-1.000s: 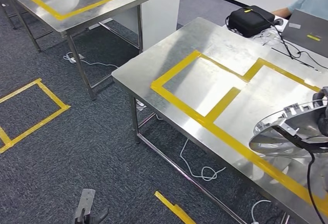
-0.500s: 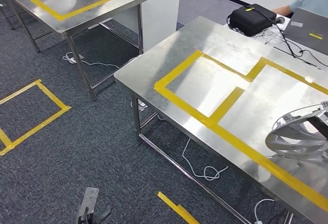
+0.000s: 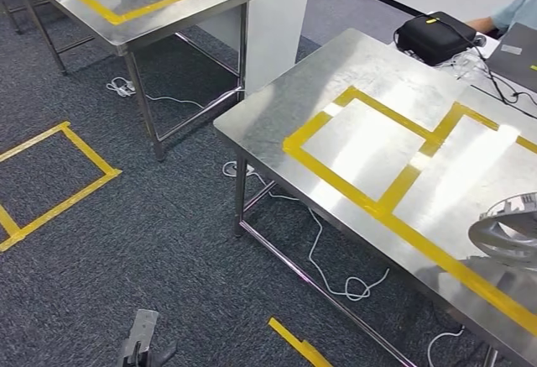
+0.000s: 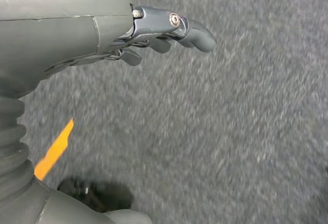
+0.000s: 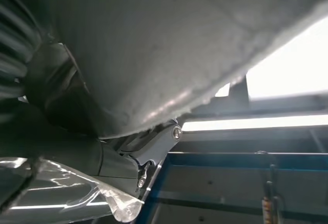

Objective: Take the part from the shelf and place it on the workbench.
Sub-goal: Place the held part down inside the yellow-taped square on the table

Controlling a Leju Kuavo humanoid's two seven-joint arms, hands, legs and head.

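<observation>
The part [image 3: 508, 228] is a silver ring-shaped metal piece at the right edge of the head view, low over the steel workbench [image 3: 298, 111] inside its yellow-taped area. Whether it touches the top I cannot tell. In the right wrist view its grey underside [image 5: 162, 44] looms close, and my right hand [image 5: 152, 149] holds it from below, with clear plastic film beside the fingers. My left hand [image 4: 166, 32] hangs over the carpet, fingers stretched out and holding nothing.
A second steel table [image 3: 145, 10] stands at the back left with a white cabinet [image 3: 278, 14] beside it. A black bag [image 3: 437, 35], a laptop [image 3: 516, 56] and a person's sleeve [image 3: 516, 10] are at the workbench's far end. Cables [image 3: 329, 270] lie under the bench.
The camera has swung, so the whole scene sits further right in the picture. The part has slid toward the right edge and my right hand has left the head view.
</observation>
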